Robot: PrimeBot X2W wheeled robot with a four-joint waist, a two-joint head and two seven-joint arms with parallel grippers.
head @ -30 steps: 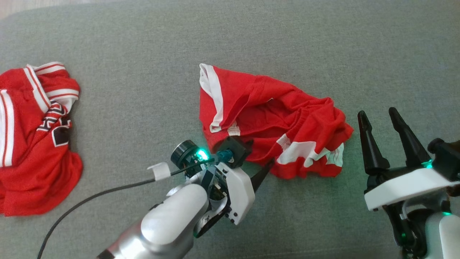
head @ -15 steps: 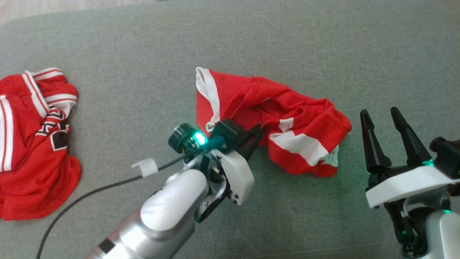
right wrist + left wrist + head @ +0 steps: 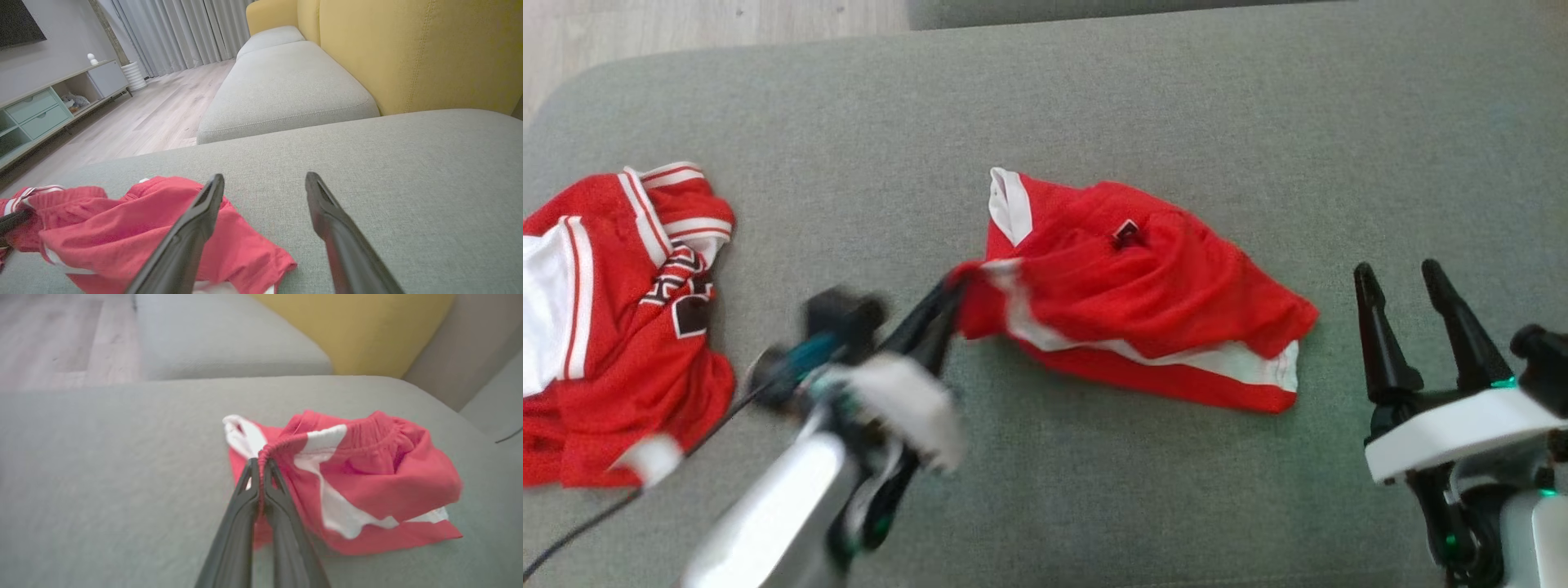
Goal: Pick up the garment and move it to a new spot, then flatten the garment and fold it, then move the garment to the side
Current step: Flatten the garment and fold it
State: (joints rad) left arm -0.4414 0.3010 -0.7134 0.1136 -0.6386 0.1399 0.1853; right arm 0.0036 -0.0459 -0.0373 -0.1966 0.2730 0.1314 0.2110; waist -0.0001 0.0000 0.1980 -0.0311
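Silver forearm [image 3: 760, 523], white wrist housing [image 3: 1454, 433], long tapered black fingers [image 3: 1379, 343] — green glints, seemingly a dark cable [image 3: 572, 538]

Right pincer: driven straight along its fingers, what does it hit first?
Likely bare grey cushion: the open right pincer points across it, red shorts off to its left. How steeply it dips is unclear.

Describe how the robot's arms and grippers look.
Both grippers have two long, dark, tapered fingers on a white housing. The left gripper sits on a silvery forearm, with a black cable and a teal connector beside it. The right gripper has small green lights at its base.
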